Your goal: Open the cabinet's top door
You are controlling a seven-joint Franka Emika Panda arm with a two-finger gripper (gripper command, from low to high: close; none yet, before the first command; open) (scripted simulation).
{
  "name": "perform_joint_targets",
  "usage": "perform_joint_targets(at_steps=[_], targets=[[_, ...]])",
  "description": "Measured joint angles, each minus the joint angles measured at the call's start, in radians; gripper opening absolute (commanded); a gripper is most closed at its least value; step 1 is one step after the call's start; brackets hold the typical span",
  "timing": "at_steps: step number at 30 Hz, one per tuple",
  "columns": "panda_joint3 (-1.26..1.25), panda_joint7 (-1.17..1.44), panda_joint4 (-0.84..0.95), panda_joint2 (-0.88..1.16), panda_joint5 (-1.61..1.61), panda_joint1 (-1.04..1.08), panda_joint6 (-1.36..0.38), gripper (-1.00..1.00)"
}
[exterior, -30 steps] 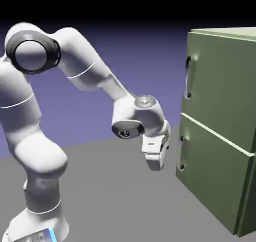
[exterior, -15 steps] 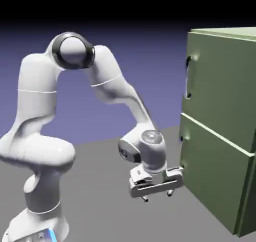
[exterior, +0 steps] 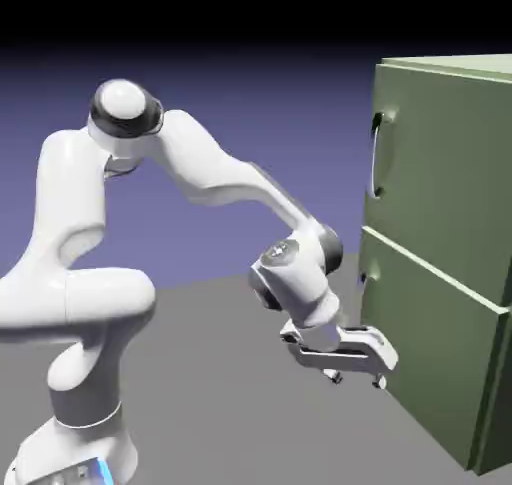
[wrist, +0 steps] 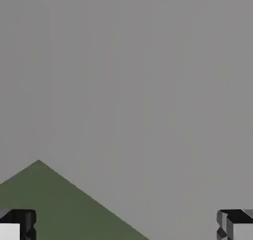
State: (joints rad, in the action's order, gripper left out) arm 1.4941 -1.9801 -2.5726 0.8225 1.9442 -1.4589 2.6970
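the gripper (exterior: 356, 379) hangs low over the grey table (exterior: 210, 393), fingers spread wide and empty, pointing down near the foot of the cabinet (exterior: 450, 263). beyond and well above it, the top door (exterior: 440, 163) sits flush and shut, its dark bar handle (exterior: 376, 155) untouched. judged from this, the reach, the grasp and the pull are all left to do.

Plain grey table (exterior: 200, 373), bare and evenly lit, blue-violet backdrop (exterior: 280, 103) fading to black above
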Motion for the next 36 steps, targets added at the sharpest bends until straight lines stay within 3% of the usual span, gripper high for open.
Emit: perform_joint_targets(at_steps=[15,21,22,24,36], targets=[[0.502,-0.416,0.08,0.468,0.653,-0.486,-0.114,0.0],[0.436,-0.415,0.212,0.441,0.696,-0.34,-0.126,0.0],[0.431,-0.415,0.221,0.439,0.699,-0.329,-0.127,-1.0],[0.431,-0.415,0.221,0.439,0.699,-0.329,-0.127,-1.0],[0.738,-0.299,-0.164,0.419,0.509,-0.551,-0.637,-1.0]])
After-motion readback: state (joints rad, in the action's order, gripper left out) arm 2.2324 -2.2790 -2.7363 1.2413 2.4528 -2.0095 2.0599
